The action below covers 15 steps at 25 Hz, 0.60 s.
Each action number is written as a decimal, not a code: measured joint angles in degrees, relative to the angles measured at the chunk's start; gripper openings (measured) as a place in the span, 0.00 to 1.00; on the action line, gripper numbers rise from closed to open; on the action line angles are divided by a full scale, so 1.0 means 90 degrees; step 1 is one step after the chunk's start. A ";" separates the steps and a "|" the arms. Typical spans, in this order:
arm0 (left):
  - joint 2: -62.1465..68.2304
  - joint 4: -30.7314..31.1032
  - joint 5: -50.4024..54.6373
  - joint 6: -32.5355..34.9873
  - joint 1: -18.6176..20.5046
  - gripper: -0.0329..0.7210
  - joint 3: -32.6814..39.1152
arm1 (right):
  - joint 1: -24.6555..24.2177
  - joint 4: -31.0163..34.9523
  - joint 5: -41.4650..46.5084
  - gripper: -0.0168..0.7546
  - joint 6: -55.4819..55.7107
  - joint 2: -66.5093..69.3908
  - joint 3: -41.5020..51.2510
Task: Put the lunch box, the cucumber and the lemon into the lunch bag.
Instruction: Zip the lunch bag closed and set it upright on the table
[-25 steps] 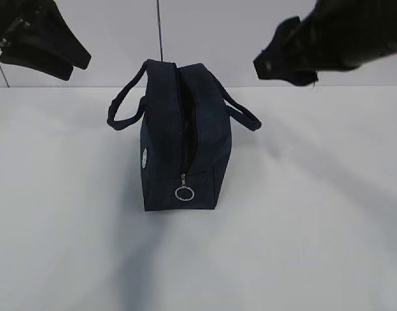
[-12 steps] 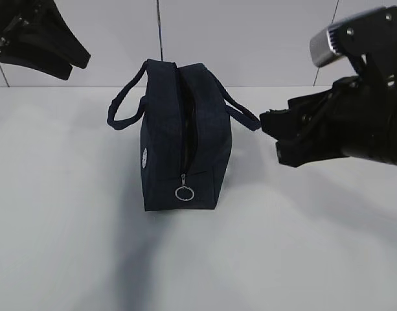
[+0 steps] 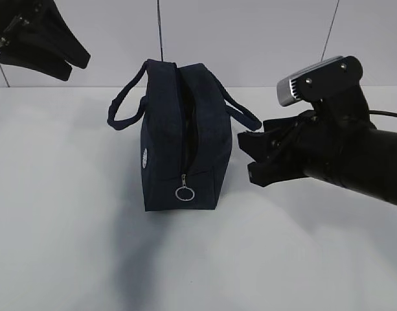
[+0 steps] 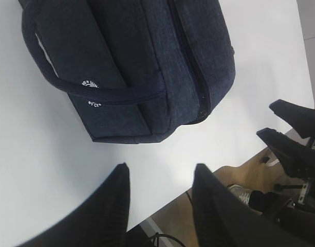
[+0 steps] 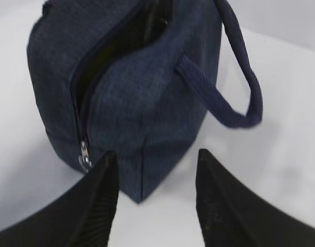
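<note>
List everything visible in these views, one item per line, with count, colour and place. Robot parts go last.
lunch bag: one, dark navy, standing upright on the table, zipper open along the top
handles: two, dark navy padded loops, one hanging off each side of the bag
ring pull: one, silver, hanging at the near end of the zipper
table: one, white, under the bag
left gripper: one, black, open and empty, raised at the upper left of the exterior view
right gripper: one, black, open and empty, beside the bag's right side near its handle
</note>
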 joint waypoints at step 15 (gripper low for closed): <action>0.0000 0.0000 0.0010 -0.0037 0.0000 0.43 0.0000 | 0.0000 -0.0943 -0.4380 0.43 0.0368 0.0944 0.1369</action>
